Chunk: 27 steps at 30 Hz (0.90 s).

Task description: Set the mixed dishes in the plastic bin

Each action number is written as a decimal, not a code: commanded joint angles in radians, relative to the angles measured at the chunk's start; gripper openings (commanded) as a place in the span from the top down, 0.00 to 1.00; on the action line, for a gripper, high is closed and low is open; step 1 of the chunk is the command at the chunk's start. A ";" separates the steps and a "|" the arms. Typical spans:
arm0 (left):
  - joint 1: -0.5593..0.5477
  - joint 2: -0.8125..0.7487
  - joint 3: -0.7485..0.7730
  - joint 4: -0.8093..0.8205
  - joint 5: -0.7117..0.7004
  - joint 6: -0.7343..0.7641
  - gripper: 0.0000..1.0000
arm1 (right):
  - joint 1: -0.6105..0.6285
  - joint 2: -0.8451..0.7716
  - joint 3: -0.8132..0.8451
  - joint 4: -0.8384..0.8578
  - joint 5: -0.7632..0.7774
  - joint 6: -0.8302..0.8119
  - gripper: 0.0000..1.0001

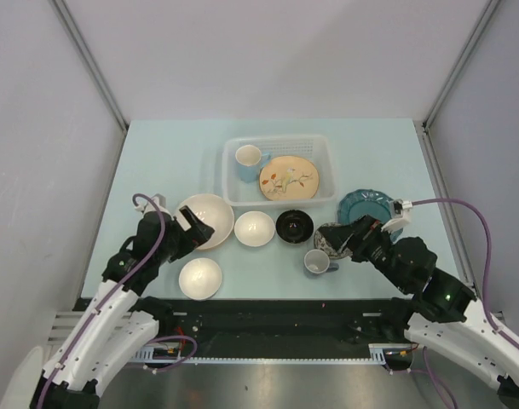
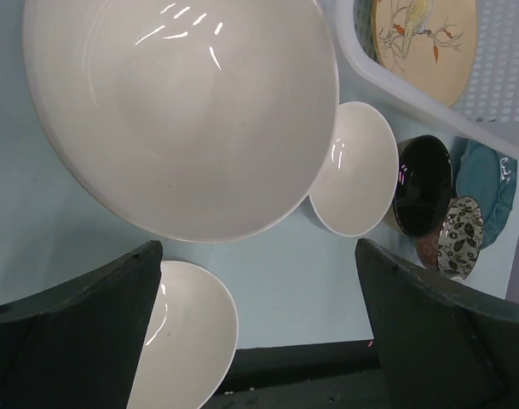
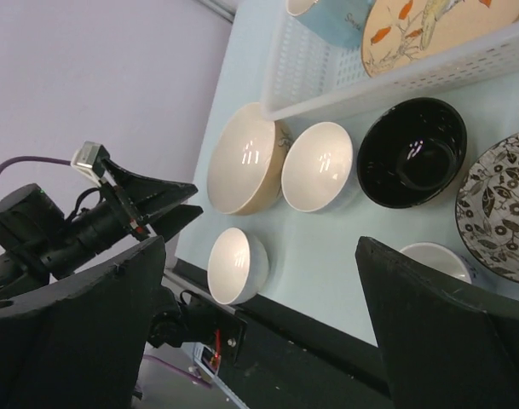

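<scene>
The plastic bin [image 1: 320, 162] holds a light mug [image 1: 248, 158] and the tan floral plate [image 1: 287, 177]. On the table stand a large white bowl [image 1: 210, 213], a medium white bowl [image 1: 254, 228], the black bowl [image 1: 294, 225], the speckled bowl [image 1: 330, 236], a small mug [image 1: 317, 262], a small white bowl [image 1: 199, 278] and the teal plate [image 1: 367, 207]. My left gripper [image 1: 195, 227] is open and empty at the large bowl's [image 2: 182, 111] near rim. My right gripper [image 1: 349, 238] is open and empty above the speckled bowl [image 3: 502, 217] and the small mug [image 3: 434, 258].
The left wrist view shows the medium bowl [image 2: 354, 170], black bowl [image 2: 423, 183], small white bowl [image 2: 191, 332] and bin wall [image 2: 429, 94]. The right wrist view shows the left arm [image 3: 72, 226] beside the small bowl [image 3: 235, 264]. The table's black front edge [image 1: 268, 304] is close.
</scene>
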 commanded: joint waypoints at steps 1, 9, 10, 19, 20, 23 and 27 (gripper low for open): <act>-0.010 -0.016 0.011 0.046 0.018 -0.009 0.00 | -0.003 0.075 0.045 0.006 0.018 0.013 0.00; -0.002 -0.127 0.027 0.008 -0.127 0.005 0.00 | -0.002 0.340 0.154 0.025 -0.092 -0.044 0.00; 0.012 -0.127 0.063 -0.080 -0.268 0.006 0.00 | 0.004 0.339 0.151 0.023 -0.086 -0.039 0.00; 0.217 0.103 0.144 -0.020 -0.226 0.207 0.00 | 0.017 0.237 0.114 -0.043 -0.009 0.008 0.00; 0.263 0.127 0.137 -0.009 -0.208 0.198 0.00 | 0.018 0.231 0.116 -0.052 0.004 0.011 0.00; 0.355 0.226 0.112 0.073 -0.107 0.223 0.00 | 0.017 0.210 0.110 -0.092 0.026 0.031 0.01; 0.428 0.348 0.147 0.115 -0.041 0.287 0.02 | -0.005 0.205 0.111 -0.133 0.034 0.060 0.02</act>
